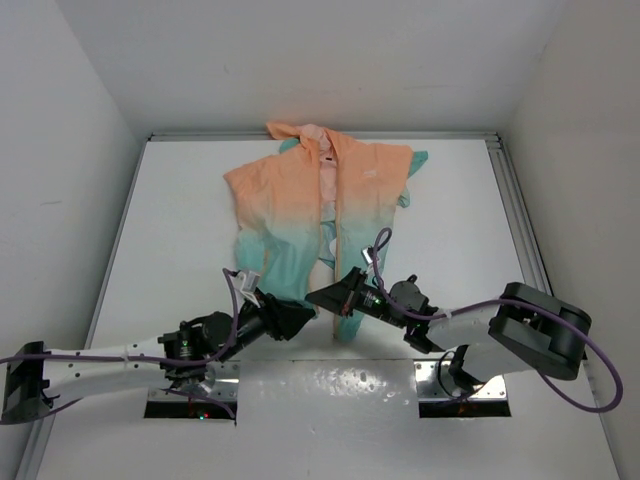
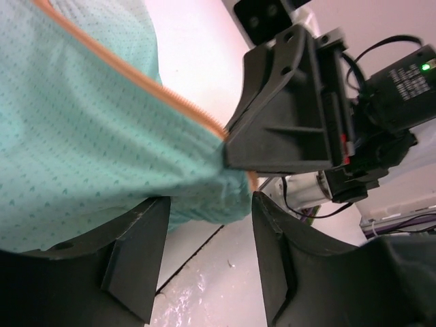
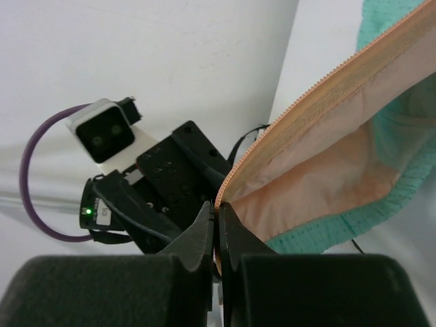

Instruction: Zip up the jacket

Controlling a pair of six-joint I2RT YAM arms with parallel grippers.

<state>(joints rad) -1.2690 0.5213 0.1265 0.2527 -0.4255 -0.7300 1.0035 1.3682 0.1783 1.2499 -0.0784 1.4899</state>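
**At the near hem: right clamped on zipper edge, left spread**

- jacket (image 1: 325, 215) lies flat on the white surface (image 1: 170, 230), hood (image 1: 300, 135) toward the far wall, teal hem toward the arms. Peach-orange upper half, teal lower half.
- Front is apart down the middle; pale lining shows between the two panels.
- right gripper (image 1: 325, 297) sits at the bottom of the opening. Its wrist view shows the fingers pressed together on the lower end of the orange zipper (image 3: 320, 95) tape, with the tape and peach lining running up and away to the right.
- left gripper (image 1: 300, 318) is just left of it, at the hem corner of the left panel. Its own view shows the fingers (image 2: 146, 231) apart, the teal hem draped over the gap between them and the zipper edge crossing above.
- Looks like the left fingers aren't pressing the fabric, but that close-up is too tight to be sure of contact.
- The two grippers are almost touching, tip to tip.
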